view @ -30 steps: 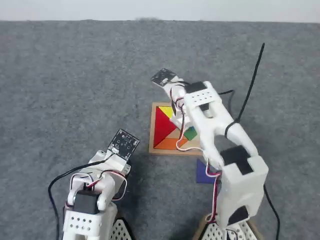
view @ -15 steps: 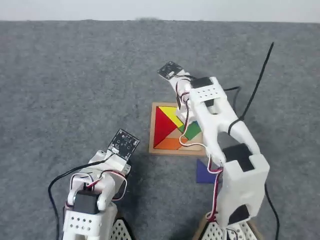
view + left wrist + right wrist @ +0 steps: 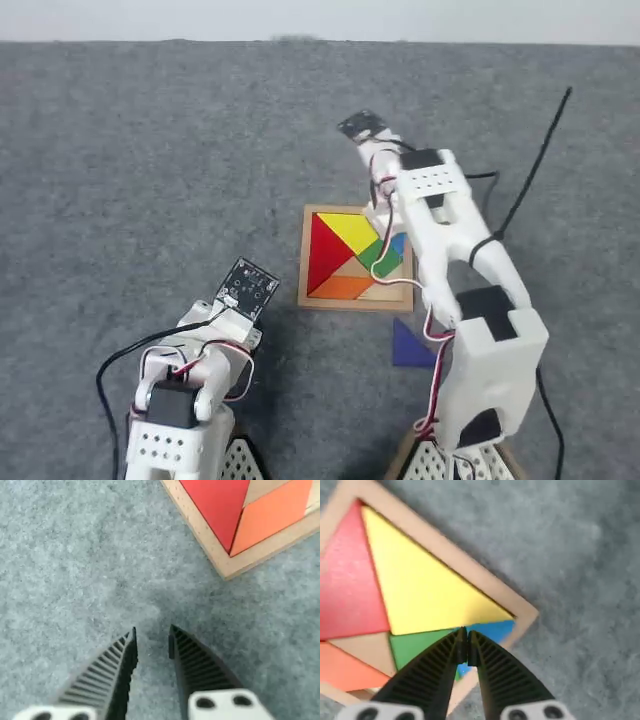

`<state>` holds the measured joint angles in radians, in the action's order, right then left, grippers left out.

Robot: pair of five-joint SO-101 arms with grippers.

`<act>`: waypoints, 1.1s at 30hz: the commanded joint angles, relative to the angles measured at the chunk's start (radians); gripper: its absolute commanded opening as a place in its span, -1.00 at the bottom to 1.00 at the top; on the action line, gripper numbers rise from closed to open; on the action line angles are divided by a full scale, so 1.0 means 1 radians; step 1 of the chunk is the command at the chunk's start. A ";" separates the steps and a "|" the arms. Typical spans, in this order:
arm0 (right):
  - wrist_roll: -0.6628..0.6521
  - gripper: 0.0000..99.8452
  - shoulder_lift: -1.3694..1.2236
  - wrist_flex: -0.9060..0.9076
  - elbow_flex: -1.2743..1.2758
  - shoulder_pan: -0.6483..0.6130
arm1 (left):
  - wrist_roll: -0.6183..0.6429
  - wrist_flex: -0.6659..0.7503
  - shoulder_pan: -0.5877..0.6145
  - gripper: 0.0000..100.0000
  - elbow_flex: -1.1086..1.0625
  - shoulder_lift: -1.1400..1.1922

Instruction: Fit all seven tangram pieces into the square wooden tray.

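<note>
The right gripper [image 3: 463,632], pinched shut and empty, hangs over the tray [image 3: 303,260], likely to nudge pieces flush; the left gripper [image 3: 152,630] hovers narrowly parted beside the tray.

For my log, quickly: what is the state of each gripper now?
Left gripper: slightly open, empty.
Right gripper: closed, empty, above the tray.

White plastic arms [image 3: 490,385] — black servos [image 3: 478,303], red-white cables [image 3: 432,345], black ridged fingers [image 3: 195,665].

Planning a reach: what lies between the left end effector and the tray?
Bare grey mat, from left end effector to tray, per the left wrist view.
</note>
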<state>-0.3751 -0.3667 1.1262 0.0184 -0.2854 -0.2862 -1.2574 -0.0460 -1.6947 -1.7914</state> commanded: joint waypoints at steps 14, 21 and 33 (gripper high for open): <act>0.017 -0.98 0.150 0.107 -0.048 0.016 | -0.009 0.002 0.006 -0.80 0.012 -0.011; -0.041 -0.98 0.453 0.188 0.321 0.015 | -0.009 0.002 0.006 -0.80 0.012 -0.011; -0.084 -0.80 0.621 0.044 0.819 -0.067 | -0.009 0.002 0.006 -0.80 0.012 -0.011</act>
<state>-0.4534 0.1979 1.1968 0.8147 -0.3191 -0.2862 -1.2574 -0.0460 -1.6947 -1.7914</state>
